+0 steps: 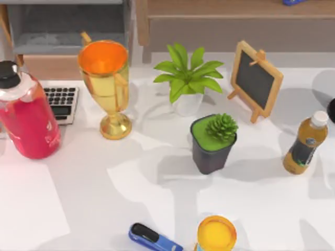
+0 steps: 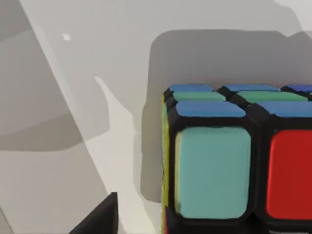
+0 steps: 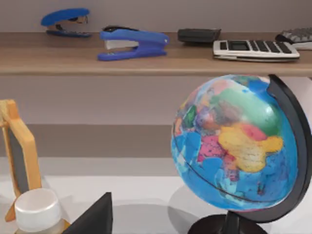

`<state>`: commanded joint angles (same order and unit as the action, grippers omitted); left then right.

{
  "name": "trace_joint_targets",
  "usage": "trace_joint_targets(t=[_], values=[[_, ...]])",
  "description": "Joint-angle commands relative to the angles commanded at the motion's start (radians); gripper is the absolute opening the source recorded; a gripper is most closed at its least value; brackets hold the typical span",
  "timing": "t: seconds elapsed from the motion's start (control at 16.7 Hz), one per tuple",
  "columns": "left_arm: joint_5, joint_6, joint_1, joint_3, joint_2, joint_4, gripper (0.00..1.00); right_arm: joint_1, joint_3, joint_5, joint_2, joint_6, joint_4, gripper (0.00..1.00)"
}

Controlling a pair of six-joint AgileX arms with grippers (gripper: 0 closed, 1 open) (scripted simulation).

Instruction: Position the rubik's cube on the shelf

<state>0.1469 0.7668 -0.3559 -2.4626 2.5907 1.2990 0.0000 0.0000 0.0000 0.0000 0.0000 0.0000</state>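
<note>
A: Containers?
B: Dark pot [image 1: 212,148] mid-table holds a green succulent; white pot [image 1: 187,102] behind it holds a leafy plant. Red bottle [image 1: 26,115] far left, juice bottle [image 1: 305,143] right, gold trophy [image 1: 107,86] left of centre.
A: Rubik's cube?
B: Rubik's cube [image 2: 234,161] sits on the white table [image 2: 97,73], right under the left wrist camera. Left fingers: can't tell if released or clenched.
A: Shelf?
B: Shelf [image 3: 87,58] carries two blue staplers [image 3: 131,44] and a calculator [image 3: 256,49]; a globe [image 3: 234,151] stands in front of it. Right fingers: can't tell either.
</note>
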Motion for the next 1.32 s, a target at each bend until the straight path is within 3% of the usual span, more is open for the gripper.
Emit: trace_joint_targets(t=[0.66,1.32], values=[[0.0,0.0,0.0,0.0,0.0,0.0,0.02,0.0,0.0,0.0,0.0,0.0,0.0,1.0],[-0.009,-0.006,-0.002,0.01,-0.006,-0.001,0.0,0.0,0.0,0.0,0.0,0.0,0.0,1.0]])
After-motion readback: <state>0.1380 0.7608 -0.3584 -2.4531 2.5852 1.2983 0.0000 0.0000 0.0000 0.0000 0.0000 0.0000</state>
